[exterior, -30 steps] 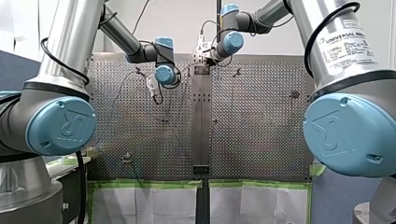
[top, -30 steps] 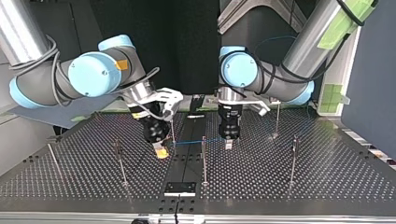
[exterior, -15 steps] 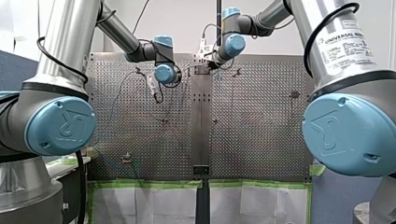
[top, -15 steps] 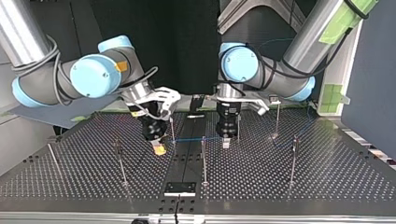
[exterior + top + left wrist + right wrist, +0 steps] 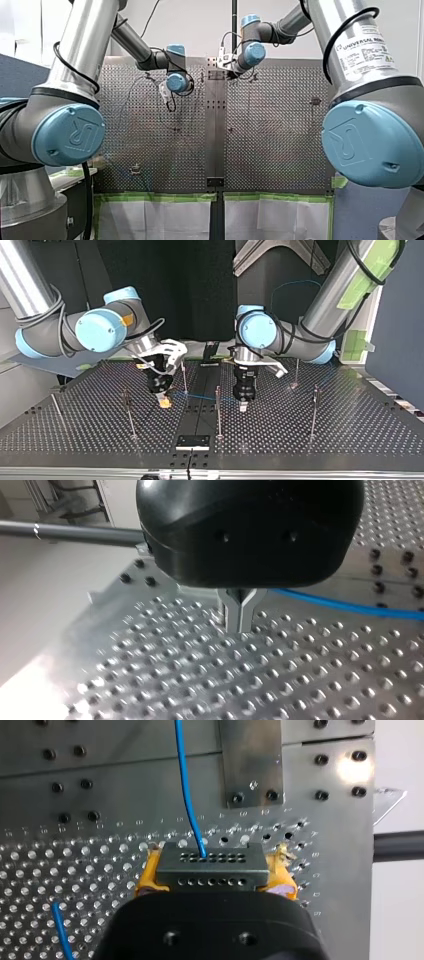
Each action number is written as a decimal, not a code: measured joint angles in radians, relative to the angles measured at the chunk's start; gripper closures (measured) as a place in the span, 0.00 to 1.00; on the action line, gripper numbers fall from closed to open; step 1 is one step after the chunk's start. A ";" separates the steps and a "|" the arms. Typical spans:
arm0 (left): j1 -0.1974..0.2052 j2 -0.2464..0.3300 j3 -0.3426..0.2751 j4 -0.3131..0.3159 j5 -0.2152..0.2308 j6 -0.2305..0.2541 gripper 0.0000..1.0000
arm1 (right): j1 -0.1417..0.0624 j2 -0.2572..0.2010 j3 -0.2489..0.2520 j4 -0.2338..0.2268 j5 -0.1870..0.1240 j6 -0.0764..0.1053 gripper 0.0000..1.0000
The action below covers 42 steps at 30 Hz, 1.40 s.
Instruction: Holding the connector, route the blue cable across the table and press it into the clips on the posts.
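Note:
In the right wrist view my right gripper (image 5: 214, 882) is shut on a dark grey connector (image 5: 210, 866), with yellow pads (image 5: 145, 876) on both its sides. The blue cable (image 5: 186, 790) leaves the connector and runs ahead over the table. In the top view this gripper (image 5: 163, 401) hangs low at the left of centre. The cable (image 5: 205, 398) passes a thin post (image 5: 185, 377) and reaches my left gripper (image 5: 242, 404). In the left wrist view its metal fingers (image 5: 240, 615) are shut just above the table, with the cable (image 5: 350, 608) running off from them.
Several thin clip posts stand on the perforated table (image 5: 300, 440), among them a centre post (image 5: 218, 412), one at the top view's left (image 5: 128, 412) and one at its right (image 5: 314, 412). A black plate (image 5: 192, 441) lies near the front edge.
In the top view both grippers have sunk toward the table and my right gripper has shifted left with the connector. The cable between them now lies lower and slopes.

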 joint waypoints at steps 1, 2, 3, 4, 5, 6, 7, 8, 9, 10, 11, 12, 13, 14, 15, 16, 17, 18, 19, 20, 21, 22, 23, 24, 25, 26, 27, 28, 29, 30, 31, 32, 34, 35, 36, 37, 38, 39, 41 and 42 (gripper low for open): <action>0.003 -0.008 0.009 -0.005 0.002 -0.001 1.00 | -0.004 0.002 0.000 -0.002 -0.003 0.001 1.00; 0.007 -0.018 0.020 -0.011 0.004 -0.002 1.00 | -0.009 0.004 -0.001 -0.004 -0.007 0.002 1.00; 0.010 -0.023 0.029 -0.016 0.006 -0.002 1.00 | -0.013 0.006 -0.001 -0.005 -0.009 0.003 1.00; 0.013 -0.027 0.038 -0.020 0.007 -0.003 1.00 | -0.016 0.007 -0.002 -0.006 -0.012 0.004 1.00; 0.017 -0.031 0.050 -0.025 0.008 -0.003 1.00 | -0.021 0.008 -0.003 -0.007 -0.014 0.004 1.00; 0.019 -0.033 0.058 -0.027 0.009 -0.003 1.00 | -0.024 0.009 -0.003 -0.008 -0.015 0.005 1.00; 0.021 -0.034 0.067 -0.029 0.009 -0.004 1.00 | -0.027 0.009 -0.004 -0.008 -0.016 0.005 1.00; 0.023 -0.035 0.077 -0.032 0.010 -0.004 1.00 | -0.031 0.010 -0.004 -0.008 -0.017 0.005 1.00; 0.025 -0.035 0.084 -0.034 0.011 -0.004 1.00 | -0.035 0.010 -0.004 -0.009 -0.018 0.005 1.00; 0.026 -0.036 0.090 -0.037 0.011 -0.004 1.00 | -0.038 0.010 -0.005 -0.009 -0.018 0.005 1.00; 0.027 -0.036 0.095 -0.040 0.011 -0.004 1.00 | -0.041 0.010 -0.005 -0.009 -0.019 0.005 1.00; 0.028 -0.036 0.098 -0.042 0.011 -0.004 1.00 | -0.044 0.010 -0.005 -0.009 -0.020 0.005 1.00; 0.027 -0.036 0.100 -0.045 0.012 -0.004 1.00 | -0.046 0.011 -0.005 -0.009 -0.021 0.005 1.00; 0.027 -0.036 0.101 -0.048 0.012 -0.004 1.00 | -0.048 0.011 -0.005 -0.009 -0.021 0.005 1.00; 0.025 -0.036 0.102 -0.053 0.012 -0.004 1.00 | -0.050 0.011 -0.005 -0.008 -0.021 0.005 1.00; 0.024 -0.036 0.102 -0.058 0.012 -0.004 0.88 | -0.051 0.011 -0.005 -0.008 -0.021 0.005 1.00; 0.022 -0.036 0.102 -0.064 0.011 -0.004 0.69 | -0.052 0.011 -0.005 -0.008 -0.021 0.005 1.00; 0.020 -0.036 0.102 -0.071 0.011 -0.003 0.69 | -0.053 0.011 -0.005 -0.007 -0.022 0.005 1.00; 0.017 -0.036 0.102 -0.077 0.010 -0.002 0.55 | -0.053 0.011 -0.005 -0.007 -0.022 0.005 1.00; 0.014 -0.036 0.102 -0.086 0.010 -0.001 0.37 | -0.054 0.012 -0.005 -0.006 -0.022 0.005 1.00; 0.012 -0.036 0.101 -0.092 0.010 0.001 0.37 | -0.054 0.012 -0.005 -0.006 -0.022 0.005 1.00; 0.009 -0.036 0.101 -0.099 0.009 0.002 0.10 | -0.054 0.012 -0.005 -0.006 -0.022 0.005 1.00; 0.006 -0.035 0.101 -0.109 0.009 0.006 0.00 | -0.055 0.012 -0.005 -0.005 -0.022 0.006 1.00; 0.004 -0.035 0.101 -0.116 0.008 0.009 0.00 | -0.055 0.012 -0.005 -0.005 -0.022 0.006 1.00; 0.001 -0.035 0.100 -0.123 0.008 0.015 0.00 | -0.055 0.013 -0.004 -0.004 -0.022 0.007 1.00; -0.002 -0.034 0.099 -0.134 0.007 0.022 0.00 | -0.055 0.013 -0.004 -0.004 -0.022 0.009 1.00; -0.004 -0.033 0.097 -0.142 0.006 0.027 0.00 | -0.055 0.013 -0.003 -0.004 -0.022 0.010 1.00; -0.006 -0.030 0.095 -0.150 0.006 0.031 0.00 | -0.055 0.014 -0.002 -0.004 -0.022 0.011 1.00; -0.009 -0.026 0.090 -0.160 0.005 0.035 0.00 | -0.055 0.014 0.001 -0.003 -0.022 0.011 1.00; -0.012 -0.022 0.084 -0.169 0.004 0.036 0.00 | -0.055 0.015 0.003 -0.004 -0.022 0.012 1.00; -0.014 -0.018 0.079 -0.177 0.002 0.037 0.00 | -0.055 0.016 0.006 -0.004 -0.021 0.012 1.00; -0.017 -0.013 0.071 -0.187 0.001 0.037 0.00 | -0.055 0.017 0.009 -0.004 -0.021 0.012 1.00; -0.023 -0.005 0.059 -0.203 -0.003 0.037 0.00 | -0.056 0.020 0.016 -0.003 -0.020 0.012 1.00; -0.028 0.002 0.051 -0.213 -0.005 0.037 0.00 | -0.057 0.022 0.020 -0.003 -0.020 0.012 1.00; -0.031 0.007 0.045 -0.220 -0.006 0.037 0.00 | -0.057 0.024 0.022 -0.003 -0.019 0.012 1.00; -0.034 0.013 0.038 -0.227 -0.006 0.037 0.00 | -0.058 0.025 0.023 -0.003 -0.019 0.012 1.00; -0.039 0.022 0.029 -0.235 -0.005 0.036 0.00 | -0.059 0.027 0.025 -0.003 -0.019 0.012 1.00; -0.041 0.029 0.022 -0.239 -0.004 0.036 0.00 | -0.060 0.028 0.026 -0.003 -0.019 0.013 1.00; -0.046 0.045 0.005 -0.243 -0.003 0.035 0.00 | -0.064 0.030 0.030 -0.003 -0.018 0.013 1.00; -0.048 0.053 -0.003 -0.242 -0.003 0.035 0.00 | -0.066 0.031 0.032 -0.003 -0.017 0.014 1.00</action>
